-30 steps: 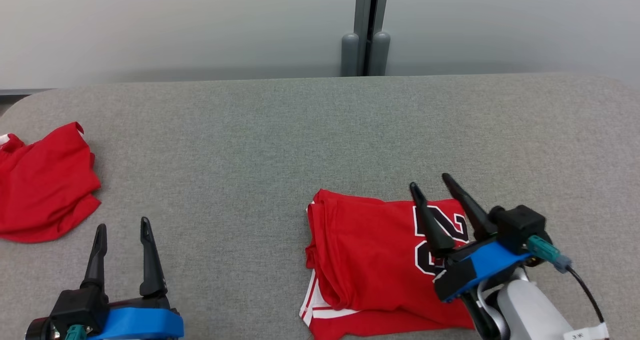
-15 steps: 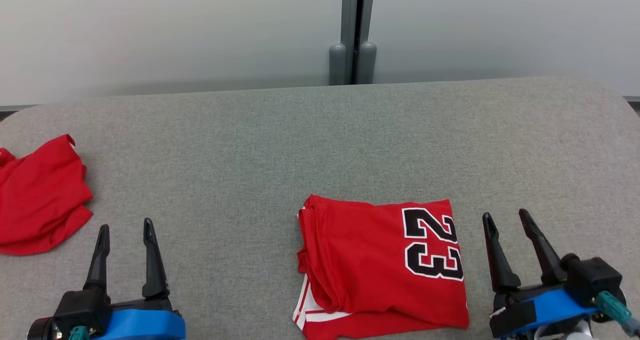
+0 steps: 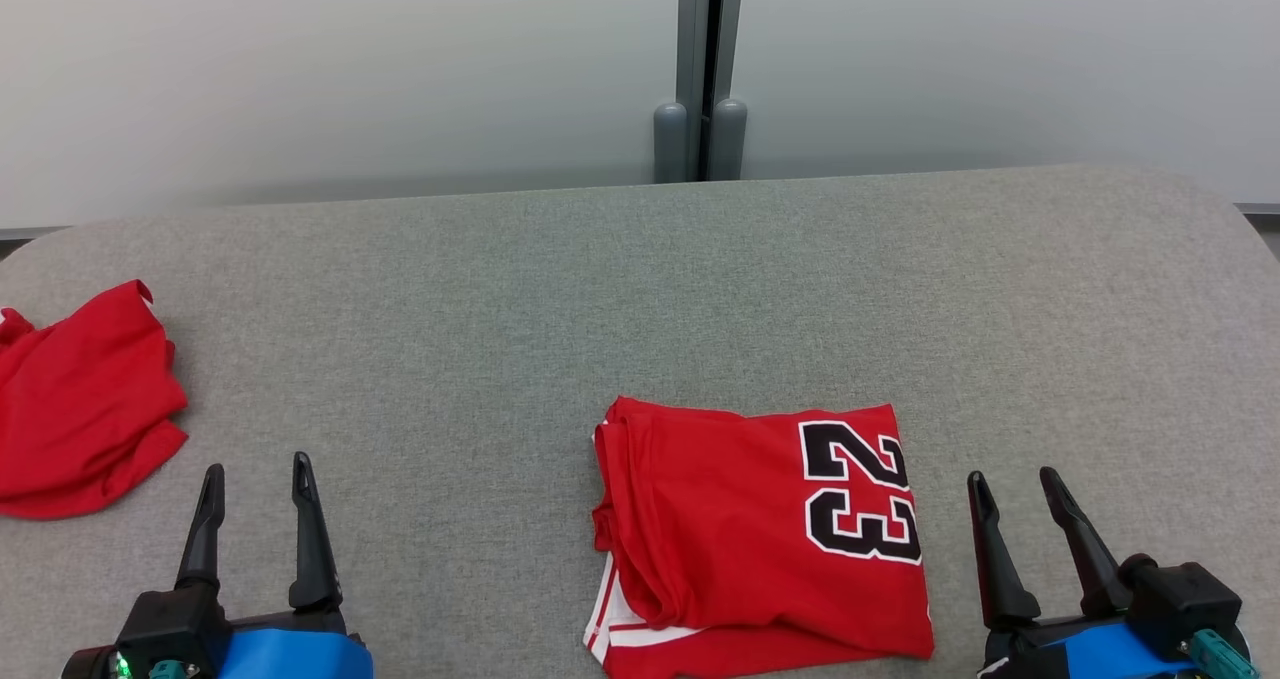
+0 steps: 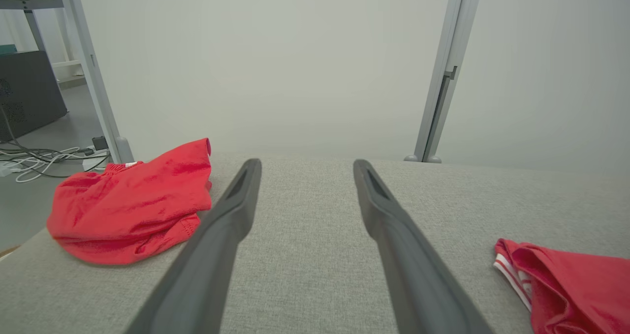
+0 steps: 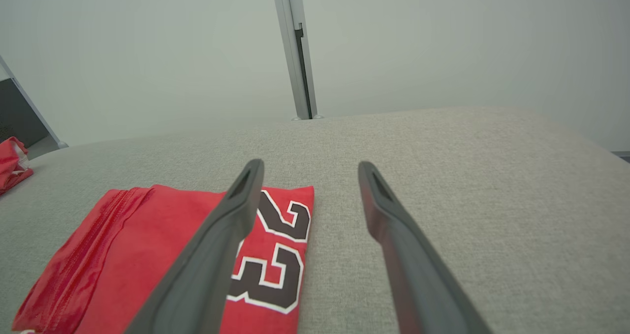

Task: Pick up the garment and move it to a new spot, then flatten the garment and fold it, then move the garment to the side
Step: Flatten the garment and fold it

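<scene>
The garment (image 3: 750,529), a red jersey with a black "23", lies folded in a neat rectangle on the grey table (image 3: 640,289), right of centre near the front edge. Its white-striped hem pokes out at the front left corner. My right gripper (image 3: 1012,479) stands open just right of it, off the cloth and holding nothing. In the right wrist view the garment (image 5: 147,255) lies left of my right gripper (image 5: 310,165). My left gripper (image 3: 256,469) is open at the lower left, well away from the fold. The left wrist view shows my left gripper (image 4: 306,166) over bare table, the garment's edge (image 4: 566,285) at the far right.
A second red garment (image 3: 80,399) lies crumpled at the table's left edge, also seen as a red heap (image 4: 133,206) in the left wrist view. A grey post (image 3: 700,69) stands behind the table against a pale wall. Cables and a dark cabinet (image 4: 29,93) are on the floor at left.
My right gripper has drawn back off the folded jersey to the right and down toward the front edge, still open. The head camera has shifted slightly. The left gripper has stayed put.
</scene>
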